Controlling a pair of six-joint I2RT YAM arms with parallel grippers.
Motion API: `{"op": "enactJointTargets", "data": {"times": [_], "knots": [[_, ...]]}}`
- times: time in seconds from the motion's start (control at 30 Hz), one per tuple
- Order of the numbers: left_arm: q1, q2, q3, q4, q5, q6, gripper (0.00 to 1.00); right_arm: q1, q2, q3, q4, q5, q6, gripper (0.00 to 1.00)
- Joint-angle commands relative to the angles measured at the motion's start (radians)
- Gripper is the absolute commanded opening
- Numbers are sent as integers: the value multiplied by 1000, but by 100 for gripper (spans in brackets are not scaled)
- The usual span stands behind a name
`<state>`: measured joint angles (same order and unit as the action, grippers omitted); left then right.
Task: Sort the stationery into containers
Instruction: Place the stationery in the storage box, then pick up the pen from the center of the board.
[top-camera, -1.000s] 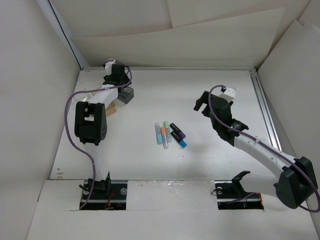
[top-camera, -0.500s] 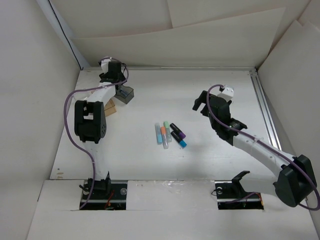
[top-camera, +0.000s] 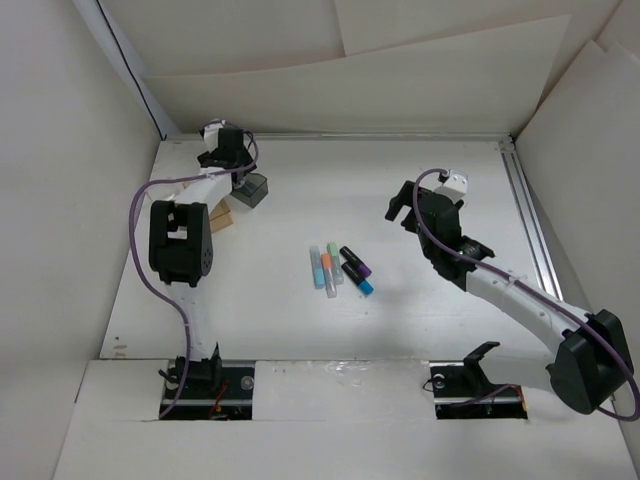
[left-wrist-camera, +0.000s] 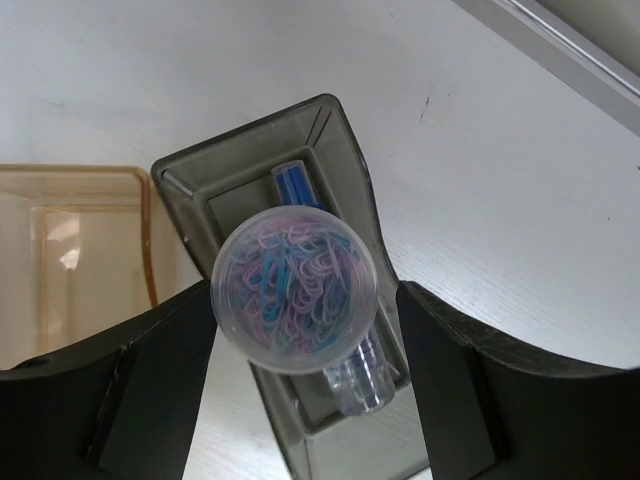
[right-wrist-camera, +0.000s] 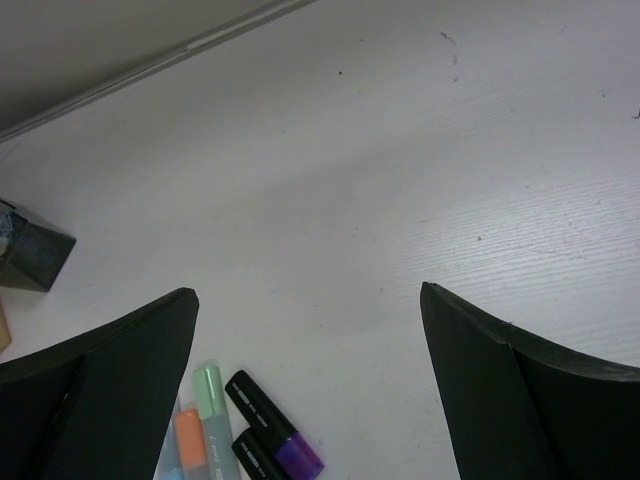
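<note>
My left gripper (top-camera: 240, 172) (left-wrist-camera: 305, 335) hangs open over the smoky dark grey box (top-camera: 251, 188) (left-wrist-camera: 330, 140) at the back left. A round clear tub of coloured paper clips (left-wrist-camera: 295, 288) stands between its fingers, with a gap on the right side. It rests on a clear blue-tipped tube (left-wrist-camera: 297, 184) lying in that box. The amber-tan box (top-camera: 220, 215) (left-wrist-camera: 80, 250) sits beside it. Blue (top-camera: 316, 267), orange (top-camera: 326, 266) and green (top-camera: 334, 258) markers and two black markers (top-camera: 356, 270) lie mid-table. My right gripper (top-camera: 402, 212) (right-wrist-camera: 310, 340) is open and empty, right of them. The clear box is hidden.
A metal rail (top-camera: 530, 220) runs along the table's right side. White walls close in the left, back and right. In the right wrist view the markers (right-wrist-camera: 212, 400) lie at the lower left and the dark box (right-wrist-camera: 30, 252) at the far left.
My left gripper has shifted slightly back and left over the dark grey box. My right gripper has barely moved. The markers have not moved.
</note>
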<state>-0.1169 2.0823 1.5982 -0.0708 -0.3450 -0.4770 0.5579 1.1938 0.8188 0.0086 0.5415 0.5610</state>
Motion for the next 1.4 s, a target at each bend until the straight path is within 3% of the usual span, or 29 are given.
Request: {"op": "enactJointTargets", "data": {"times": [0.0, 0.07, 0.17, 0.3, 0.33, 0.4, 0.43, 0.5, 0.57, 0.63, 0.7, 0.73, 0.87, 0.93, 1.07, 1.37], "knots": [[-23, -157, -36, 58, -15, 0, 68, 8, 1, 45, 44, 12, -13, 98], [-52, -226, -61, 72, -26, 0, 66, 8, 1, 45, 44, 12, -13, 98], [-87, -309, -124, 101, 9, -34, 54, 17, 1, 45, 44, 21, -13, 98], [-252, -483, -322, 192, -32, -58, 35, 17, -8, 45, 44, 34, -13, 94], [-283, -505, -390, 203, -32, -69, 19, 17, -8, 45, 44, 34, -13, 85], [-340, -553, -450, 203, -32, -93, 10, 17, -8, 45, 44, 44, -13, 65], [-396, -567, -516, 216, -13, -94, 6, 17, -8, 45, 44, 54, -4, 36], [-458, -577, -569, 198, 3, -94, 2, 17, -8, 36, 44, 66, -4, 14], [-555, -605, -641, 149, -8, -94, 2, 17, -8, 36, 44, 75, 5, 0], [-607, -626, -697, 121, -45, -129, 2, 17, -17, 36, 44, 75, 5, 0], [-653, -665, -788, 121, -45, -164, 10, 17, -17, 36, 44, 75, 5, 3], [-653, -674, -814, 132, -14, -178, 20, 17, -17, 36, 44, 65, 5, 6], [-662, -657, -877, 187, 54, -204, 30, 17, 3, 36, 44, 55, 5, 13], [-673, -622, -877, 196, 66, -204, 30, 17, 12, 36, 44, 46, 5, 22], [-673, -561, -844, 197, 66, -193, 37, 17, 21, 45, 44, 37, 5, 28], [-682, -472, -802, 186, 41, -183, 39, 17, 30, 45, 44, 28, -4, 29]]}}
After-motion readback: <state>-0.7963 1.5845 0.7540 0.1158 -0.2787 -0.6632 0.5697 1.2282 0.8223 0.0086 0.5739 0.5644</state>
